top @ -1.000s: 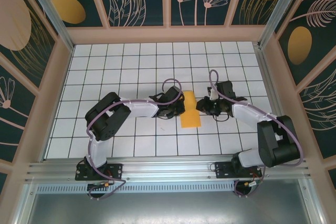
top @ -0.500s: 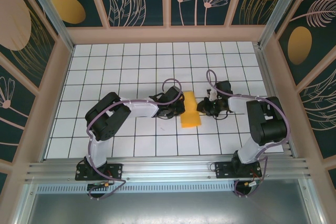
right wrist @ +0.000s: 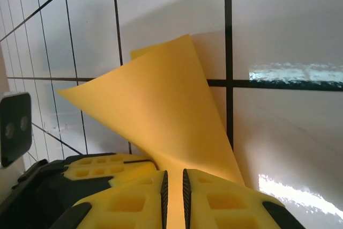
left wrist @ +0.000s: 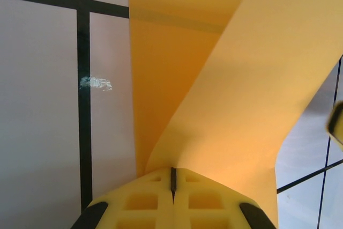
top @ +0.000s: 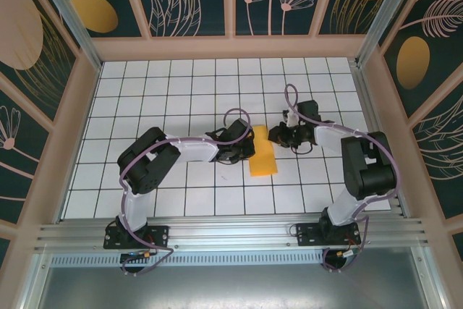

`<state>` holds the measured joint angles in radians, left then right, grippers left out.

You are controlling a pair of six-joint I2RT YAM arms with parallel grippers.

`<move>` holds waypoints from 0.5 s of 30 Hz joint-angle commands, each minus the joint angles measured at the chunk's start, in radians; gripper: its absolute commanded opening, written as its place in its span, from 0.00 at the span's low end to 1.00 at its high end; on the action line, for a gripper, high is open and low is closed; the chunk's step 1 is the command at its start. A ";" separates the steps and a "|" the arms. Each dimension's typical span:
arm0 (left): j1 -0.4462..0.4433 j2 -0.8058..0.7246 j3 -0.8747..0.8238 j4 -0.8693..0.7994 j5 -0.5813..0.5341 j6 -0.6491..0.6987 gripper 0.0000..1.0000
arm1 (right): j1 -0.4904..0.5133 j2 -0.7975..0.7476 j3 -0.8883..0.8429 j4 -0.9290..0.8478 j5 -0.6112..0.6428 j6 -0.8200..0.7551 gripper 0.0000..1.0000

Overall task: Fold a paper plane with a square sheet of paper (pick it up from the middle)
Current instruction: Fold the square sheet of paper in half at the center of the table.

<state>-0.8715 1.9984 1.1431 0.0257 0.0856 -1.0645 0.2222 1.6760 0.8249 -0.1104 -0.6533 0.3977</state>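
My left gripper (left wrist: 172, 178) has its yellow fingers pressed together on the square sheet of paper (top: 262, 152), pinching its left edge so that a broad flap rises away from the pads. My right gripper (right wrist: 173, 178), partly open, reaches the same sheet from its right side near the far end. A thin orange strip shows in the narrow slit between the pads, and a pointed flap curls up above them.

The paper is folded into a narrow orange-yellow strip and lies between my two grippers, about mid-table. Under it is a white table (top: 181, 99) ruled into square tiles by black lines. Left of the paper, one line carries a small pale scuff (left wrist: 96, 83). Right of the paper, the tiles throw back bright glare (right wrist: 295, 73).

Beyond the paper, dark wall panels (top: 94, 12) with orange ovals and pale plant drawings close in the far side and both flanks, set in tan frames. A metal rail (top: 231, 236) runs along the near edge.
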 commanded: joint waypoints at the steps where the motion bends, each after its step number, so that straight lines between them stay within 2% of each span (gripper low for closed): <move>1: -0.006 0.068 -0.009 -0.102 -0.001 0.026 0.02 | -0.007 0.068 0.016 0.008 0.004 -0.024 0.20; 6: -0.007 0.066 -0.015 -0.106 -0.006 0.024 0.02 | -0.009 0.128 0.002 0.009 0.079 -0.020 0.20; 15: -0.007 0.061 -0.017 -0.112 -0.010 0.026 0.02 | -0.009 0.055 0.088 -0.038 0.001 -0.026 0.20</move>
<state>-0.8715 2.0018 1.1465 0.0257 0.0853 -1.0588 0.2165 1.7718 0.8627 -0.1284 -0.6334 0.3973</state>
